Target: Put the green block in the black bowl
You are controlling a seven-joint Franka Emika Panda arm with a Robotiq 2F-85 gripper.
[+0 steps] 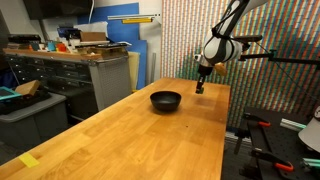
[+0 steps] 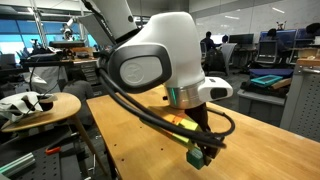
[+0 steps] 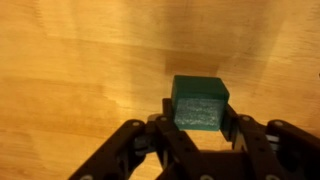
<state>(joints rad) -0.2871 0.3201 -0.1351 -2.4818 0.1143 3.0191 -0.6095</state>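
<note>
Pinching the green block (image 3: 200,95) in the narrowed gripper (image 3: 200,118) low over the table (image 1: 120,130), near the black bowl (image 1: 166,100); best to lift clear of the rim, centre, then release low.

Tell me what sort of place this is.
Probably a robotics lab or workshop. A long wooden workbench stands beside a cluttered grey drawer cabinet, and an exterior view shows open-plan desks with monitors behind the robot arm.
</note>
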